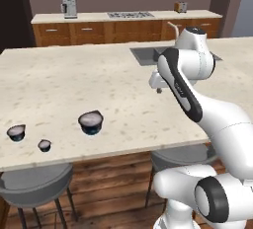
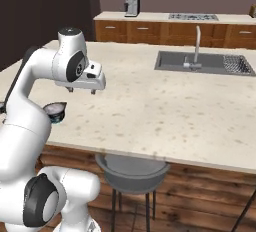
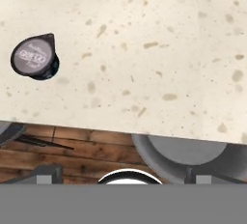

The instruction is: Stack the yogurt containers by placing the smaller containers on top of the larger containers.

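Observation:
Three dark yogurt containers with pale foil tops stand near the island counter's front left edge. The larger container (image 1: 91, 122) is the widest, dark navy with a teal base. To its left the tiny smaller container (image 1: 44, 145) sits right by the edge, and a mid-sized cup (image 1: 16, 132) stands farther left. My gripper (image 1: 158, 89) hangs open above the counter, well right of the cups, with nothing between its fingers. From the right base the gripper (image 2: 81, 91) shows its jaws spread, and the larger container (image 2: 55, 111) peeks out beside the arm. The hand view has that cup (image 3: 34, 56) at upper left.
A sink (image 2: 200, 63) with a faucet (image 2: 197, 43) is set into the far right of the counter (image 1: 123, 85). Grey stools (image 1: 34, 183) (image 2: 132, 172) stand under the front edge. A back counter carries a coffee machine (image 1: 69, 6) and a stovetop (image 1: 131, 14).

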